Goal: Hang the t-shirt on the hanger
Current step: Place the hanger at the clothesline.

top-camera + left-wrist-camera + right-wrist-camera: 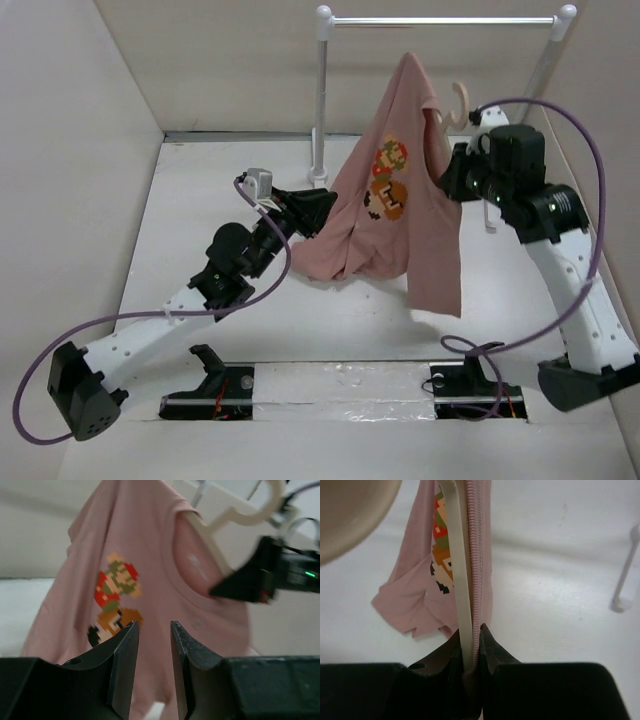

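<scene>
Closest to the lens, the right pincer [470, 637] is seen clamped on the lower arm of the hanger [456, 565], with a pink seam of the t-shirt [415, 600] pressed in beside it. The left pincer [152, 630] is held parted by a narrow gap with nothing in it, aimed at the printed front of the cloth. The hanger is lifted clear of the desk [200, 200] at a steep tilt, toward the upper right of the top view. One shoulder appears to be tucked inside the collar, where the cloth is peaked, while the other arm is left bare in the neck opening down to the grip. The task is therefore judged about half done: the second shoulder has yet to be passed into the collar and the cloth squared. The hem is trailed onto the desk near the centre of the frame. The desk is plain matt white and is enclosed by pale walls [60, 120]. A white rail stand [440, 20] is set along the top edge, and the hook is not hung on it.
</scene>
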Controlling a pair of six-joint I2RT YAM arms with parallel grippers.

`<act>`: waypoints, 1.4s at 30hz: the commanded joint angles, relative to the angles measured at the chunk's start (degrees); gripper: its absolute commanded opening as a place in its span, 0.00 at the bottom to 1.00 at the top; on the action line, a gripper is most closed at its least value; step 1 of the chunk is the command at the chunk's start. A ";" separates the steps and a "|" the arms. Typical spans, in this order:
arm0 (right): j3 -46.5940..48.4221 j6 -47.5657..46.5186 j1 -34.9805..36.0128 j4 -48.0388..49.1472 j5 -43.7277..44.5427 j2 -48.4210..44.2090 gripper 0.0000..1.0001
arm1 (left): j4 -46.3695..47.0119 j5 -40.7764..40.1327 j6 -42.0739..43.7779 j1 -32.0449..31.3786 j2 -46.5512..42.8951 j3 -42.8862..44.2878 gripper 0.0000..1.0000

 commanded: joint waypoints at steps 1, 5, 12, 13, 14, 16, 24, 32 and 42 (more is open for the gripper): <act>9.48 -1.51 -6.70 11.13 -0.71 5.64 0.00 | 0.60 -3.91 1.88 -2.58 -3.77 -0.19 0.28; 17.22 -0.09 -11.54 12.46 -1.61 14.17 0.00 | 0.51 0.75 -2.33 -3.72 -7.11 -4.40 0.26; 31.20 0.61 -16.21 11.57 -2.13 25.86 0.00 | -4.58 0.06 -3.49 -10.57 -12.82 -10.39 0.25; 33.90 0.87 -16.82 11.66 -2.13 26.92 0.00 | -5.72 -2.30 -2.53 -13.80 -13.18 -10.39 0.25; 35.76 1.05 -18.22 10.62 -3.96 29.89 0.00 | -7.47 -3.72 -2.08 -15.57 -13.44 -10.39 0.25; 40.06 1.31 -19.45 8.69 -5.81 33.15 0.00 | -8.54 -7.83 -1.03 -20.57 -14.67 -10.91 0.25; 46.67 2.19 -22.79 9.20 -6.17 39.49 0.00 | -8.72 -8.92 -1.37 -24.20 -13.98 -12.76 0.25; 47.03 2.72 -24.56 11.66 -7.14 43.88 0.00 | -6.26 -7.60 -1.20 -24.20 -12.66 -12.85 0.25; 45.01 2.72 -27.36 14.47 -7.14 47.14 0.00 | -5.47 -7.77 -0.67 -24.20 -9.23 -11.88 0.24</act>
